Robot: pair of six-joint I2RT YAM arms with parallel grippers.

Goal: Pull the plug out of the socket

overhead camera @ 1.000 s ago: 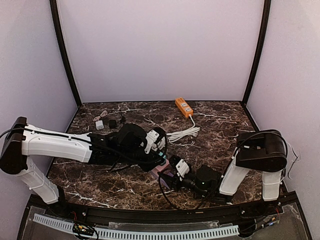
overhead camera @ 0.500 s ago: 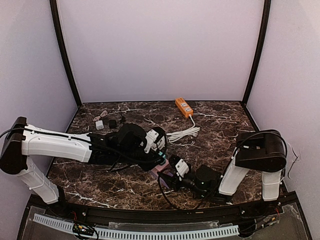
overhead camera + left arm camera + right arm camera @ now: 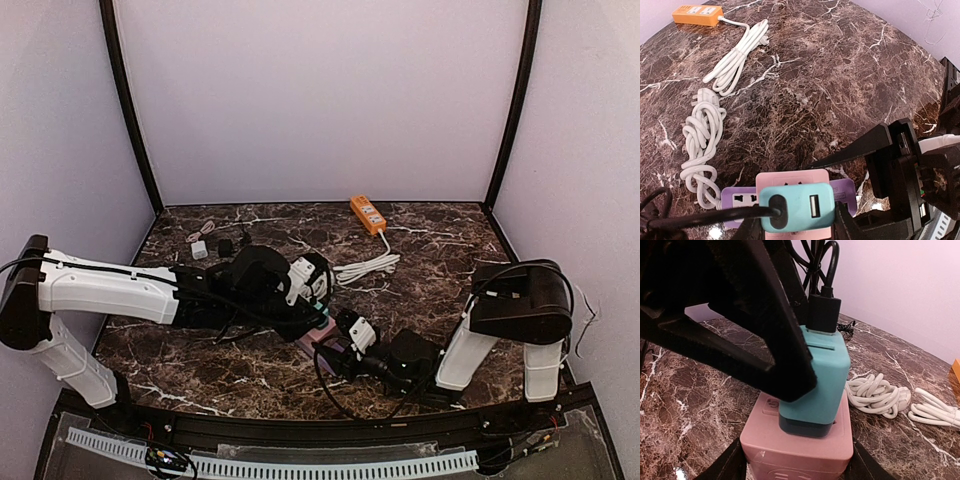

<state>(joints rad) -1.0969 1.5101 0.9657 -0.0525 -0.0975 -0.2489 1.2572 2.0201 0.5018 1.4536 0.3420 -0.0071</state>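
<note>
A: How far along are we getting?

B: The left claw (image 3: pixel 797 227) is clamping the plug (image 3: pixel 797 206), which is sitting in the socket (image 3: pixel 795 452) on the table (image 3: pixel 840 75). The right claw (image 3: pixel 796 465) is bracing that socket. The pull itself is waiting.

The marbled table (image 3: pixel 840 65) carries an orange power strip (image 3: pixel 696 13), coiled white cords (image 3: pixel 702 130) and the pink socket (image 3: pixel 792 176).
</note>
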